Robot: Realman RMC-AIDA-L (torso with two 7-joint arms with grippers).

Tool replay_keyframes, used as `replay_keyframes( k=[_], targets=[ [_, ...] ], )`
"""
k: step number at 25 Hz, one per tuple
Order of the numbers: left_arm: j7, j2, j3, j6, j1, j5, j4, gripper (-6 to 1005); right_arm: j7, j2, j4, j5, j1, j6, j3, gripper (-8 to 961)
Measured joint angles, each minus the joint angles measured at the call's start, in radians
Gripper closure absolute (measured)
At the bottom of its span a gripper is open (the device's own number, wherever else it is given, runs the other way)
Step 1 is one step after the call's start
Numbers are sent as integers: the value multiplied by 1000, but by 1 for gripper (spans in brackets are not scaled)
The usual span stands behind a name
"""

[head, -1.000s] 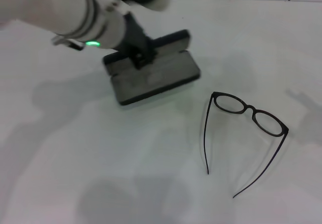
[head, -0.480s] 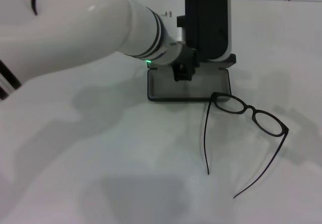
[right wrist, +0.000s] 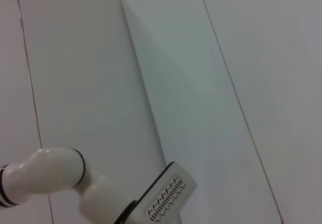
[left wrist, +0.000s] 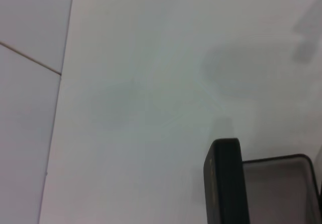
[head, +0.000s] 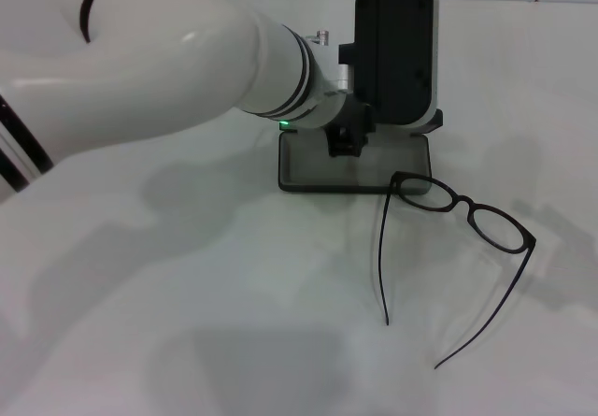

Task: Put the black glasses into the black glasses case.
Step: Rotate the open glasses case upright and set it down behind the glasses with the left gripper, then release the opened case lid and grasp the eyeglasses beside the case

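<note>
Head view: one black glasses case point(head: 360, 164) lid-up, one black glasses point(head: 458, 212) beside; left hand point(head: 343, 141) over tray, grip unclear

Bright, even light falls on the white worktop point(head: 187, 341), casting soft grey shadows beneath the left arm point(head: 159, 70) and thin ones beside the glasses point(head: 462, 210). A small green lamp glows on the arm. The left wrist view is hazy throughout.

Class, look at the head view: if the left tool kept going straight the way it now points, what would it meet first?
Most likely the grey-lined tray of the black glasses case: the left tool points down just above it, though the depth is unclear.
</note>
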Motion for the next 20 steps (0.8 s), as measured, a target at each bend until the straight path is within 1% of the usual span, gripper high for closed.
replay_keyframes(
  k=[5, 10, 12, 15, 17, 18, 20],
  targets=[
    [-4, -2, 1, -1, 4, -1, 8, 781, 0, 0, 1, 0, 0, 10, 5, 117],
    [-5, -1, 0, 3, 9, -9, 48, 617, 5, 0, 1, 0, -1, 16, 0, 118],
    [-10, 1, -4, 16, 23, -14, 95, 618, 8, -5, -5, 0, 0, 32, 3, 119],
    [1, 5, -50, 27, 91, -109, 228, 620, 27, -15, -36, -15, 9, 116, -10, 120],
    [41, 6, -114, 27, 158, -241, 316, 622, 89, -24, -112, -59, 28, 162, -43, 120],
    [65, 6, -145, 28, 192, -307, 353, 622, 132, -25, -157, -90, 37, 168, -55, 120],
    [117, 6, -211, 28, 267, -459, 417, 624, 279, -18, -285, -156, 64, 166, -69, 121]
  ],
)
